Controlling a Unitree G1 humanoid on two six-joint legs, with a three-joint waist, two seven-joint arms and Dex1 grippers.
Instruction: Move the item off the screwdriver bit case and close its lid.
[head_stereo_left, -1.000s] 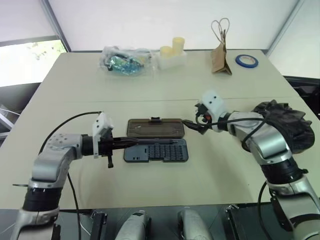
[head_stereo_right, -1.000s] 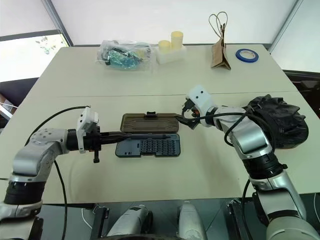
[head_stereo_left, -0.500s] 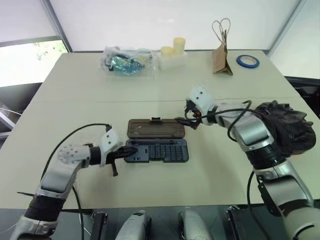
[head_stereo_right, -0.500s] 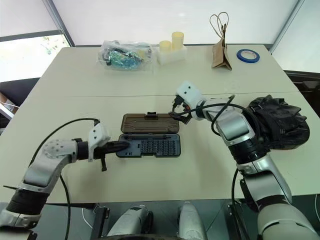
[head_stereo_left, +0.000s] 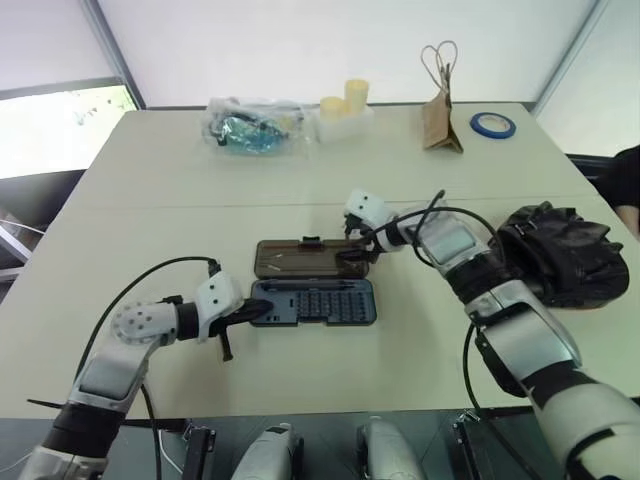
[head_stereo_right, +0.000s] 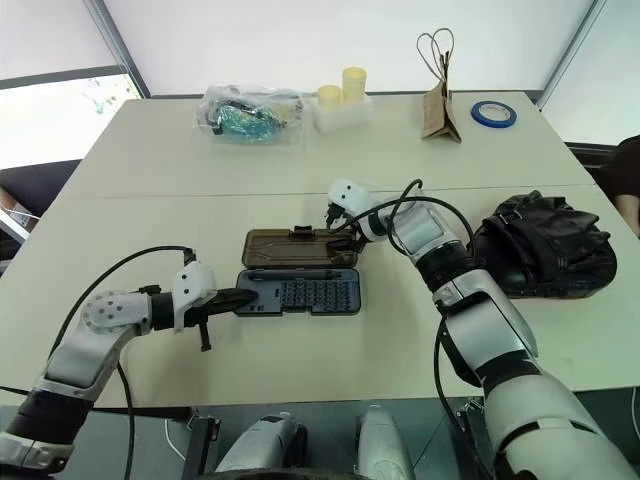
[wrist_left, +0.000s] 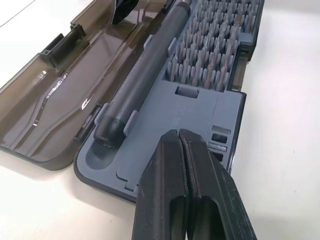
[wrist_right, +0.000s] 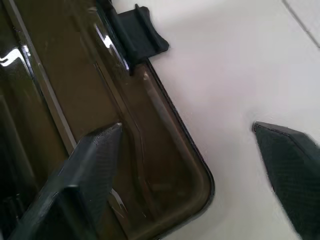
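The screwdriver bit case lies open at mid-table: its blue-grey tray holds rows of bits and a dark driver handle. Behind it the brown lid lies flat, hinged to the tray. The item, a black padded mitt, rests on the table to the right, apart from the case. My left gripper is shut, its tip over the tray's left end. My right gripper is open at the lid's far right corner, one finger over the lid and the other over the bare table.
Along the far edge stand a clear bag with teal contents, a white tub with yellow cups, a brown paper bag and a blue tape roll. A person's dark sleeve shows at the right edge.
My right gripper has swung left and down to the lid's far right corner. My left gripper sank to the tray's left end. The mitt has stayed put.
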